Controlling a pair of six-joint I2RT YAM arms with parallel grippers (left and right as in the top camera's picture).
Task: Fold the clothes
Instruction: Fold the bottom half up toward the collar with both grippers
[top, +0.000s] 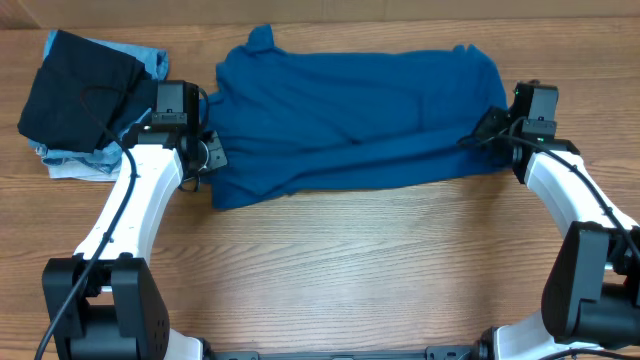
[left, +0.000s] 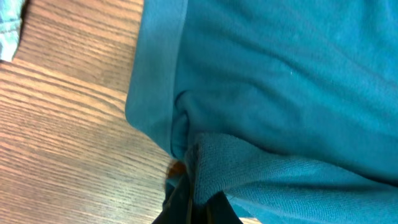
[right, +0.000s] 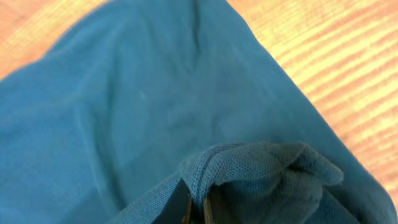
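Shirt (top: 350, 110) lies rumpled across table (top: 350, 270). Left gripper (top: 207, 152) jaws pinch hem fold; right gripper (top: 488, 128) jaws pinch opposite edge. Black garment (top: 75, 95) beside left arm.

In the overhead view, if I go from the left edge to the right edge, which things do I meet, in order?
black cloth garment → left hand → royal-blue short-sleeved T-shirt of soft fabric → right hand. Both hands are shut on the T-shirt's ends.
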